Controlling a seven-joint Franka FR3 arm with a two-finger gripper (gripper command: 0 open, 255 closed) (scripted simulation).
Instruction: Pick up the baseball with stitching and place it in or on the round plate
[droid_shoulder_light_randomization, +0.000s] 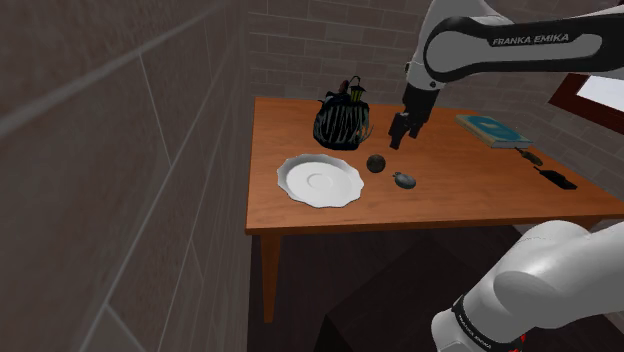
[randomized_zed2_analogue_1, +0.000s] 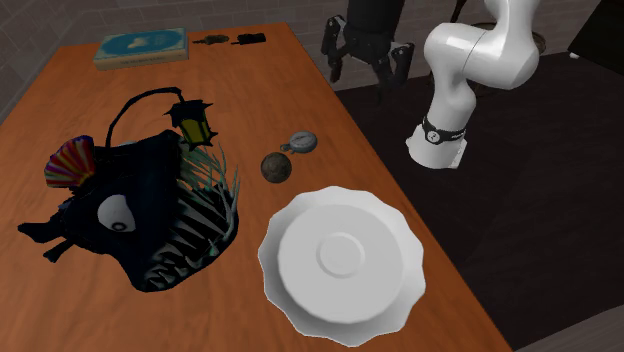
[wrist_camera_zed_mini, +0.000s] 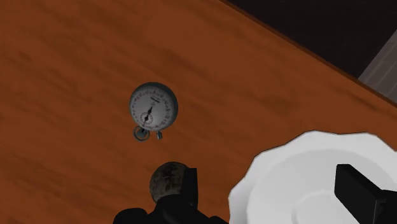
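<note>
**Approach to the grasp.** The pincer (droid_shoulder_light_randomization: 405, 128) hangs released and empty above the surface (droid_shoulder_light_randomization: 470, 190), its fingers apart. The ball (droid_shoulder_light_randomization: 376, 163) rests on the surface near the rim of the white plate (droid_shoulder_light_randomization: 320, 180), between it and a stopwatch (droid_shoulder_light_randomization: 404, 181). The plate lies toward the surface's corner at the shoulder view's lower left.

In the wrist view the ball sits at one finger rather than midway between the two. The pincer should therefore shift sideways until the ball is centred, then descend straight, keeping the fingers clear of the stopwatch and the plate's rim. A round ball may roll if one finger touches first.

**Hidden or unclear.** That finger covers part of the ball, and the plate is cut off at the wrist view's border. The ball appears dark and mottled, and no stitching can be made out.
</note>
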